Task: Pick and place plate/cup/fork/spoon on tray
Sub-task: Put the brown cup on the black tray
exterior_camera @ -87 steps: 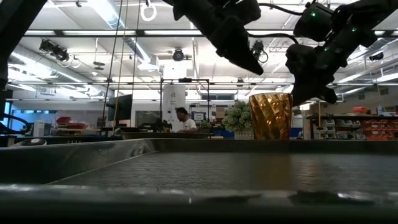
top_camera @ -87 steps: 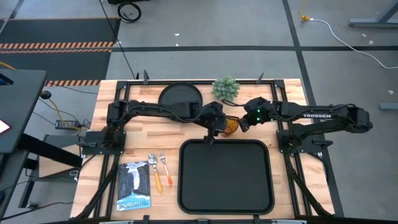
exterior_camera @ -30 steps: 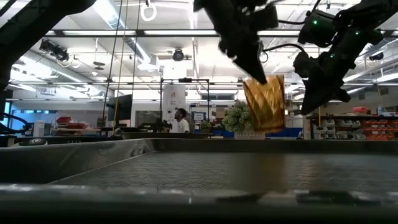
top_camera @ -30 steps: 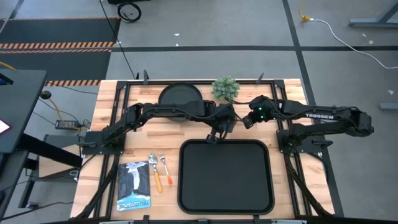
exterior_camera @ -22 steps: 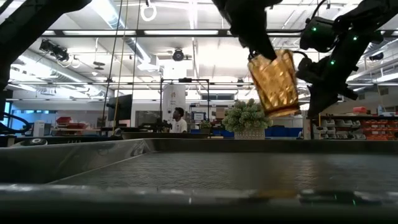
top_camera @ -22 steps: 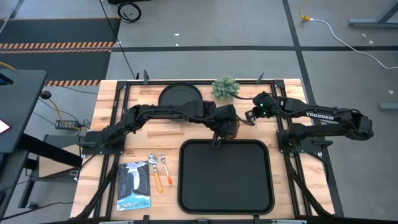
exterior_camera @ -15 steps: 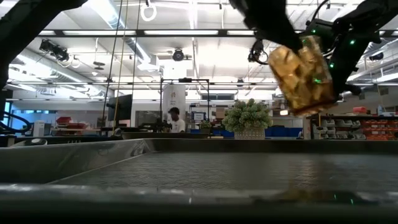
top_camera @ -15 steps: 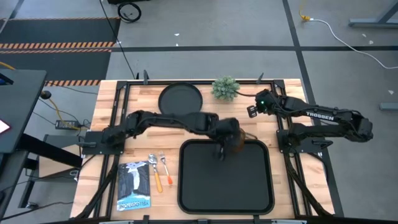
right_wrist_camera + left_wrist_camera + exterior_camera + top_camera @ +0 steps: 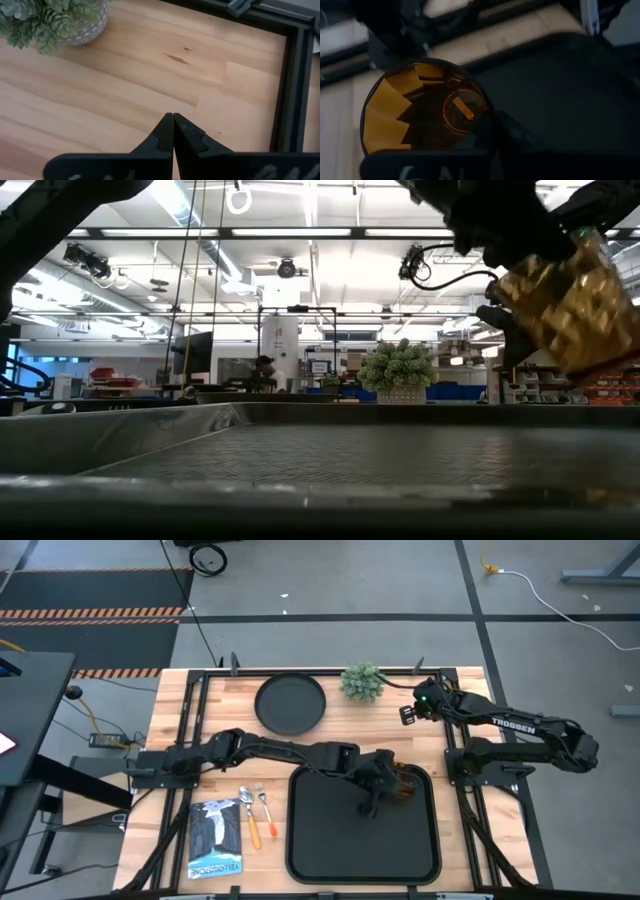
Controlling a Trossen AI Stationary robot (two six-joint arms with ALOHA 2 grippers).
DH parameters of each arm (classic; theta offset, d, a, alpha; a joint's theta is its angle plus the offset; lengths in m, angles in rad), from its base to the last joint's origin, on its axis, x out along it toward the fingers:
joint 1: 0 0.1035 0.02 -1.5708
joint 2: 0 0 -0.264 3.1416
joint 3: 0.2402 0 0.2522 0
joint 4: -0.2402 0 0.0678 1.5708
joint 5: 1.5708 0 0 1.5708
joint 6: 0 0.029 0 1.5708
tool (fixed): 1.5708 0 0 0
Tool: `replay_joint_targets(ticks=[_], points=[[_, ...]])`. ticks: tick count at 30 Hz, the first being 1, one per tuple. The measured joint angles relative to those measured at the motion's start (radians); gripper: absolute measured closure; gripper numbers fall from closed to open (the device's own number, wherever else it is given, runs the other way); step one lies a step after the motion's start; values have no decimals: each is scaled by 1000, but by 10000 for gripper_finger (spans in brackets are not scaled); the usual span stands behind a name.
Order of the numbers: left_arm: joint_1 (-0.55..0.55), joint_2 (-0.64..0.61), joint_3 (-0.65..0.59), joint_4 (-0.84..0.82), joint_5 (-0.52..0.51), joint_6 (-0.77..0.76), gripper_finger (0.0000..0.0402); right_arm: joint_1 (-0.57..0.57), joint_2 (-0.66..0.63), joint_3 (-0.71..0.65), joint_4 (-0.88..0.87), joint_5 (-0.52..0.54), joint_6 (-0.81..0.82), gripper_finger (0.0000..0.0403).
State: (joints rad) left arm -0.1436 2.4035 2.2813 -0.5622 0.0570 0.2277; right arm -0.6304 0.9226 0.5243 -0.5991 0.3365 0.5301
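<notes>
The amber cup [image 9: 406,784] hangs tilted over the far right corner of the black tray [image 9: 330,850], with my left gripper [image 9: 383,794] shut on it. In the low view the cup [image 9: 568,302] shows high at the right, clear of the tray floor. The left wrist view looks down into the cup's mouth [image 9: 420,112]. My right gripper [image 9: 173,118] is shut and empty over bare wood near the plant. The round black plate [image 9: 290,703] lies flat at the far middle. The spoon [image 9: 247,817] and the fork [image 9: 265,807] lie side by side left of the tray. My left gripper holds the cup by its rim wall [image 9: 481,120], it seems with one finger inside the mouth and one finger [image 9: 512,136] outside. It comes from the table's left, slanting down. The cup is lifted clear of the tray and tilted.
A green plant in a pot [image 9: 362,682] stands at the far edge, right of the plate. A booklet [image 9: 215,838] lies near the front left. Black frame rails [image 9: 468,780] run along the table's sides. People stand in the room behind the table.
My left gripper has carried the cup from beside the plant toward the near edge and a little right, lifting it clear and tipping it, until it hangs over the tray's far right corner. My right gripper has drawn back toward the far edge.
</notes>
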Motion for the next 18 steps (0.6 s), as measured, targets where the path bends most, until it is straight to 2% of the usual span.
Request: replay_joint_targets(ticks=[7,18], points=[[-8,53,-2,-19,-17,36,385,7,0,0,31,-35,-3,393],[-7,53,0,-46,-16,54,373,7,0,0,56,-51,-10,393]])
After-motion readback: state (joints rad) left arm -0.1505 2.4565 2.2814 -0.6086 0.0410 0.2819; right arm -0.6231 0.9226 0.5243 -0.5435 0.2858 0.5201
